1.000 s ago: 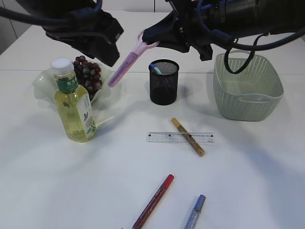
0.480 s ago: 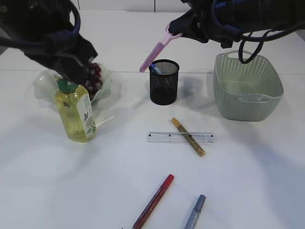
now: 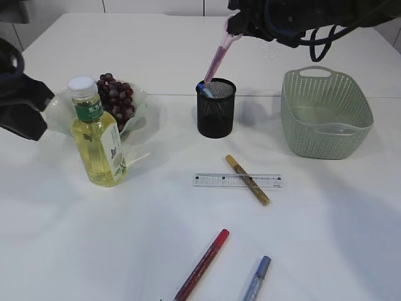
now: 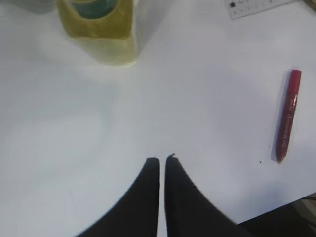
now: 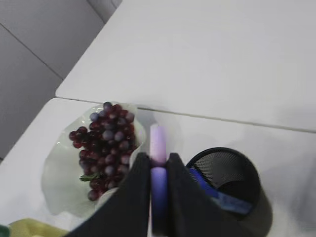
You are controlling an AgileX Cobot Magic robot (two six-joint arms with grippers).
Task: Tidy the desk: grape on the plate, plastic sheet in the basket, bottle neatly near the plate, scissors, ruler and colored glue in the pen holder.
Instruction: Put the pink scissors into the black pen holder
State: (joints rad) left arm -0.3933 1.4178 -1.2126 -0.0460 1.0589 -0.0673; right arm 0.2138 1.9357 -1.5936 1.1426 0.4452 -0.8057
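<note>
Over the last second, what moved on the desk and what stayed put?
The right claw, shut on the pink scissors, carried them right and tipped them upright, so the tip now dips into the pen holder. The left claw pulled back left from above the bottle and closed empty. Bottle, grapes, ruler, pens and basket stayed put.

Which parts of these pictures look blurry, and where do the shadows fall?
Exterior view: the table things are sharp, but the dark left arm at the edge is smeared; soft grey shadows lie right of the pen holder and bottle. Left wrist view: the bottle is soft, the red pen crisper. Right wrist view: the fingers and purple scissors are blurred, the grapes clearer.
</note>
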